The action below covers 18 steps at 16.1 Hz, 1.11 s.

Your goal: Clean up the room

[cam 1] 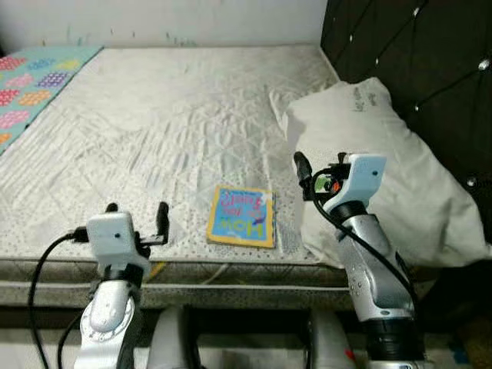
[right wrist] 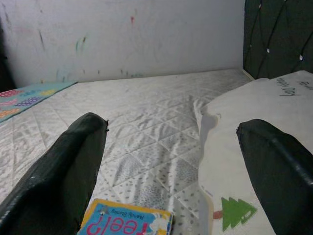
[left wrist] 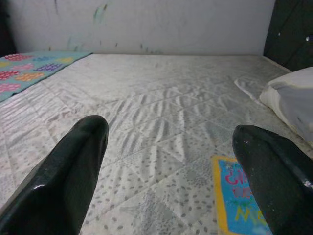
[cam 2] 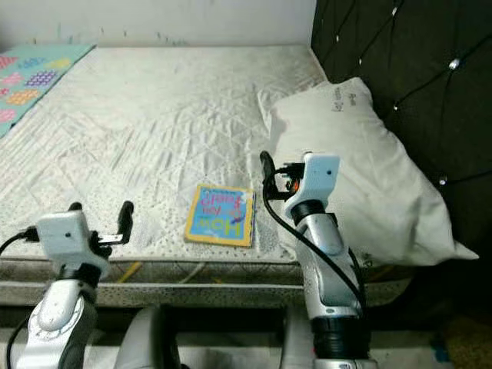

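Nearest the robot, the left gripper (cam 1: pixel 137 211) hovers over the front edge of the bed (cam 1: pixel 177 115), its two black fingers (left wrist: pixel 63 181) spread wide with nothing between them. Just beside it, toward the right arm, a children's board book (cam 1: pixel 242 217) lies flat on the quilted mattress near that front edge, its blue cover with a yellow border facing up and its big letters reading upside down from the robot's side. In the left wrist view the book's corner (left wrist: pixel 239 200) sits close under the inner finger, apart from it. The right gripper (cam 2: pixel 267 167) is raised a little farther in, on the other side of the book and slightly beyond it, also held wide open and empty; its wrist view looks over the book's far edge (right wrist: pixel 128 219) below and between the fingers. Right beside this gripper, on its outer side, a white pillow (cam 1: pixel 384 165) rests against the dark tufted headboard (cam 1: pixel 419 58), its front corner printed with a small green tree (right wrist: pixel 236 211). Beyond both grippers the grey-white mattress stretches bare and lightly creased to a pale wall (left wrist: pixel 146 24) marked with faint scribbles. Far off past the left gripper, at the bed's back corner, lies a teal blanket (cam 1: pixel 34 81) patterned with pink, purple and yellow patches.
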Motion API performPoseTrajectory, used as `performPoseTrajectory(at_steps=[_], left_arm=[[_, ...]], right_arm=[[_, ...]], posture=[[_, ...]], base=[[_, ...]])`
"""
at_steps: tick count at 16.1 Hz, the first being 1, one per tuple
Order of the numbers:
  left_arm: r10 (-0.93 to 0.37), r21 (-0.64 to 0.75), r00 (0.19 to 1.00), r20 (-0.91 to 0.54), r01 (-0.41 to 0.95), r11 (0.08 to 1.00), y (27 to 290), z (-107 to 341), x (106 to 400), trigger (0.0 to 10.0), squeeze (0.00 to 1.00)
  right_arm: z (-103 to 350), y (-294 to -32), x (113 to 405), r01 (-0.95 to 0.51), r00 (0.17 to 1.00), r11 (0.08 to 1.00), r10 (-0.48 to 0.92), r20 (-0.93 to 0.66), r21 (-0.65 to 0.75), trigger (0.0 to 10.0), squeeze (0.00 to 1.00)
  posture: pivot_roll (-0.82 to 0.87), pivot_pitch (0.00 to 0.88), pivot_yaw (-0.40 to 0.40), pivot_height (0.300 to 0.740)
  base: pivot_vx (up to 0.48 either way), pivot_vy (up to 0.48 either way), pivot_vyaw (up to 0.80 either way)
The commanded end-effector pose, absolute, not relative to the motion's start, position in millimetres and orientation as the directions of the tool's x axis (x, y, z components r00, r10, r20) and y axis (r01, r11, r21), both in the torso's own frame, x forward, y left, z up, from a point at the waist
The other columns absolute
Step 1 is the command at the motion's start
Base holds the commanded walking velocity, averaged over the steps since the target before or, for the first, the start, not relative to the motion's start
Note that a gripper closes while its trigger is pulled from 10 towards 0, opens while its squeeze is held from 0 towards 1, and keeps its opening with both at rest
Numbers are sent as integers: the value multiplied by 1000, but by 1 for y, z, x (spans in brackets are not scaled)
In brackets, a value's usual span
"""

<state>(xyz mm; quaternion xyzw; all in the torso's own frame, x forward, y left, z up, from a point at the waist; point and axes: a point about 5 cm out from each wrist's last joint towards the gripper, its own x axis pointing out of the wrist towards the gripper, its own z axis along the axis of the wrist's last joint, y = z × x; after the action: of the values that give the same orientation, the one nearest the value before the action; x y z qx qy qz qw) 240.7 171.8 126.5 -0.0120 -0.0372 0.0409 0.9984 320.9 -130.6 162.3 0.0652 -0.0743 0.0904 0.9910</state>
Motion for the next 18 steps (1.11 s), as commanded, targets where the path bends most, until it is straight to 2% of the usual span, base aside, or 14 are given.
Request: performPoseTrajectory(at_steps=[1, 9, 18], left_arm=[[98, -27, 992, 81, -96, 995, 173, 128, 244, 10000, 0], [85, -40, 993, 81, -82, 996, 170, 126, 254, 10000, 0], [25, -64, 992, 125, -17, 998, 161, 135, 268, 10000, 0]], right_arm=[[166, -131, 323, -178, 972, 976, 155, 178, 123, 10000, 0], [162, -138, 327, -146, 976, 984, 126, 179, 105, 10000, 0], [155, -140, 331, -124, 982, 989, 111, 154, 75, 10000, 0]], posture=[[-106, 0, 68, 652], [-122, 0, 77, 740], [-145, 0, 89, 740]], base=[[0, 0, 0], [0, 0, 0], [0, 0, 0]])
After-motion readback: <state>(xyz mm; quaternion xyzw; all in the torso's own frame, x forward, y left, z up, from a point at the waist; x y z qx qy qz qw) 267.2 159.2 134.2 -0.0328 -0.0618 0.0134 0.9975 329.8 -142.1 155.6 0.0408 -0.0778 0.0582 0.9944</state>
